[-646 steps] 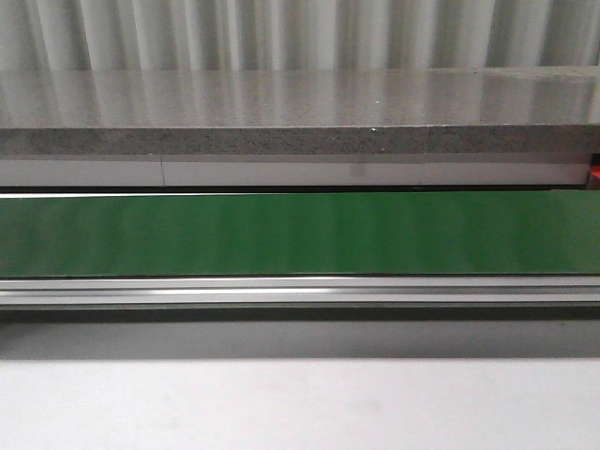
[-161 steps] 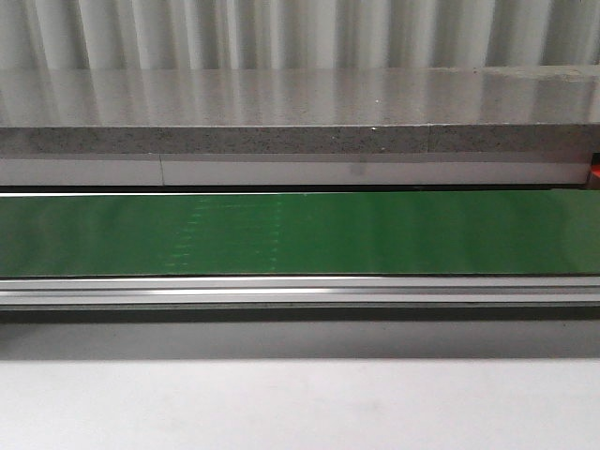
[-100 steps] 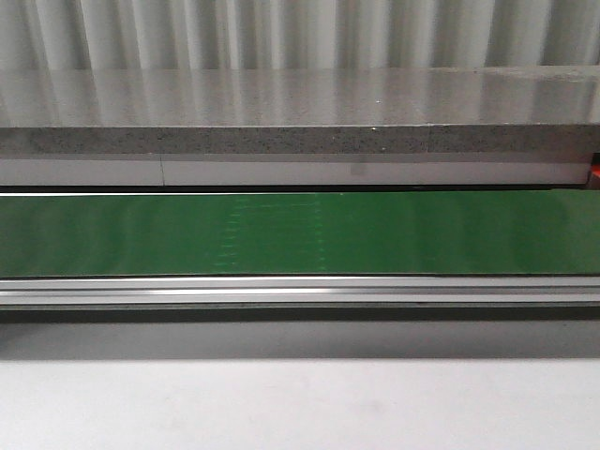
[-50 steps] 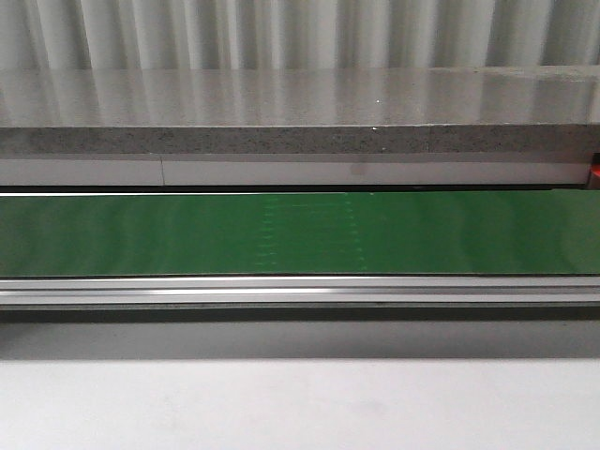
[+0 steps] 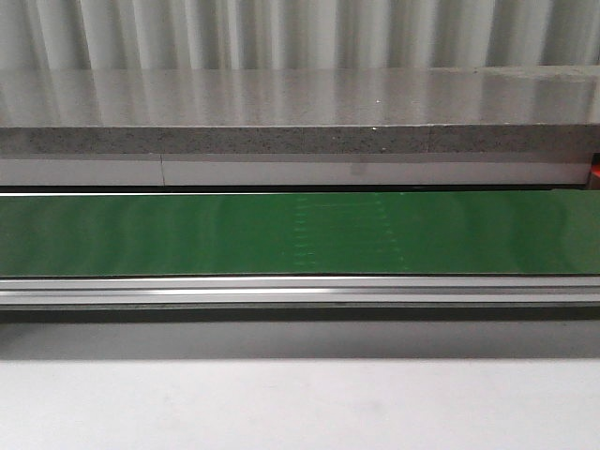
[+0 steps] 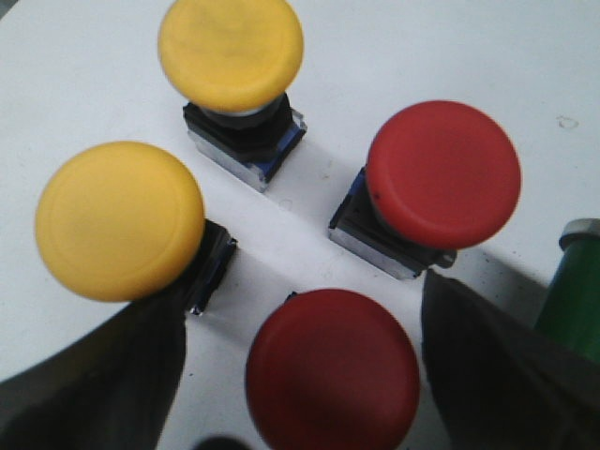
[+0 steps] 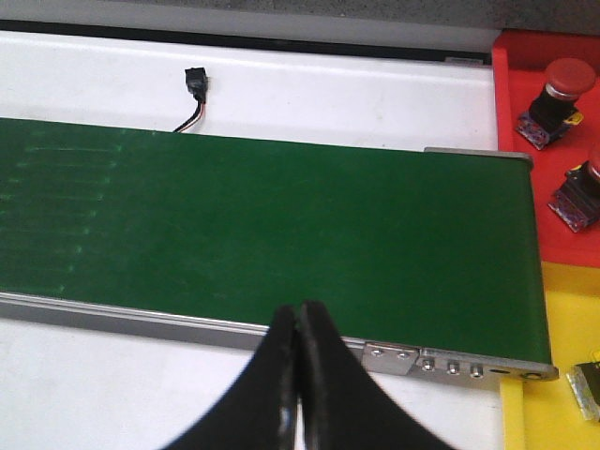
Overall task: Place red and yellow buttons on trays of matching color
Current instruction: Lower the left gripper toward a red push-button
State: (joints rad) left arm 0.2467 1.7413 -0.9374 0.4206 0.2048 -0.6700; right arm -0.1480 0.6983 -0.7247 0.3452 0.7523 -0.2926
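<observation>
a green conveyor belt (image 5: 281,234) runs across the front view with a silver metal rail (image 5: 300,291) along its near edge. behind it lies a grey speckled counter (image 5: 300,112). a small black plug with wires (image 7: 195,86) lies on the white table (image 7: 328,94) beyond the belt.

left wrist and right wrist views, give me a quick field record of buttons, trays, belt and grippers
yellow buttons: two, upright on white table
red buttons near left gripper: two, upright on the table
left gripper: open, straddling the nearer red button
right gripper: shut, holding nothing, at belt edge
green conveyor belt: nothing on it
red tray: two red buttons
yellow tray: one part at the frame edge, unclear
</observation>
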